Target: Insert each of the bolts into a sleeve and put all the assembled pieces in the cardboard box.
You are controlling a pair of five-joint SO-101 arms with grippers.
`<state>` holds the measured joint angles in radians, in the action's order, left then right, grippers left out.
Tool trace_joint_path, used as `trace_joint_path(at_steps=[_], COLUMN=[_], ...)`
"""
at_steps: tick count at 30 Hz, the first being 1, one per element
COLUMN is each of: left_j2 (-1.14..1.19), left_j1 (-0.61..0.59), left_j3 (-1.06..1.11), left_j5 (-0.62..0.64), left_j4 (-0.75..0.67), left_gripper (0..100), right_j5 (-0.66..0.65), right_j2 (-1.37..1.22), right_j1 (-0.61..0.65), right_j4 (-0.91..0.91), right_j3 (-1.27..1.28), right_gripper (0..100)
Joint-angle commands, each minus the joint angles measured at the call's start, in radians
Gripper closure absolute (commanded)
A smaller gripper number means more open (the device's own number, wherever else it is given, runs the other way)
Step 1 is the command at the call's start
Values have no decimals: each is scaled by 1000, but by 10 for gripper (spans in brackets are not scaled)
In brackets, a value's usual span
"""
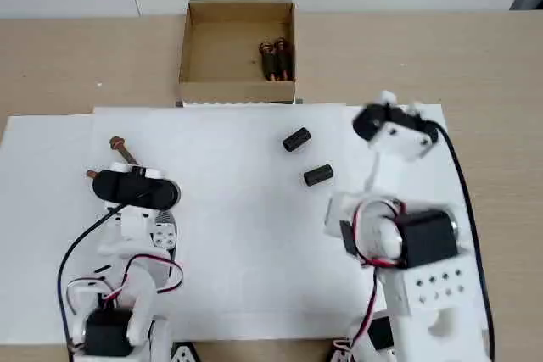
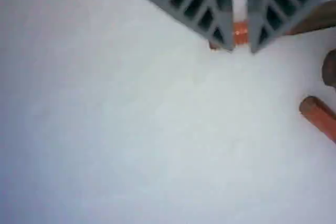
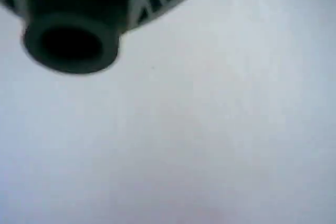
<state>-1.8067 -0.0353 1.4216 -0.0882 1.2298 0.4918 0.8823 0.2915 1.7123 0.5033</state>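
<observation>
My left gripper (image 2: 241,44) is nearly shut but empty, with an orange bolt (image 2: 240,32) behind its fingers on the white paper; in the high view this gripper (image 1: 106,180) is at the left with the bolt's end (image 1: 92,174) sticking out. A second bolt (image 1: 123,148) lies on the paper just beyond it, and its shaft (image 2: 318,117) lies close to the fingers. My right gripper (image 3: 71,19) is shut on a black sleeve (image 3: 71,45) whose open end faces the camera; it hangs at the right of the paper (image 1: 386,129). Two loose black sleeves (image 1: 296,139) (image 1: 318,175) lie mid-paper.
The cardboard box (image 1: 193,48) stands at the back centre, open, with a few assembled pieces (image 1: 276,58) in its right part. A white paper sheet (image 1: 237,235) covers the wooden table. Both arm bases stand along the near edge.
</observation>
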Motion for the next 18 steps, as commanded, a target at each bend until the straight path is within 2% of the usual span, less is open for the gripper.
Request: trace_joint_path(at_steps=[1, 7, 13, 18], left_j2=[60, 374, 709, 902], left_j1=[-5, -5, -5, -5], left_j3=[-153, -438, -717, -889], left_j5=[-17, -11, 103, 164], left_j4=[58, 89, 199, 219], left_gripper=[994, 994, 994, 994], right_j5=[-12, -40, -54, -54], right_j2=[105, 236, 309, 325], right_j1=[-48, -67, -108, -166], right_j4=[-21, -47, -47, -41], right_j3=[80, 141, 143, 143], right_gripper=[995, 995, 995, 995])
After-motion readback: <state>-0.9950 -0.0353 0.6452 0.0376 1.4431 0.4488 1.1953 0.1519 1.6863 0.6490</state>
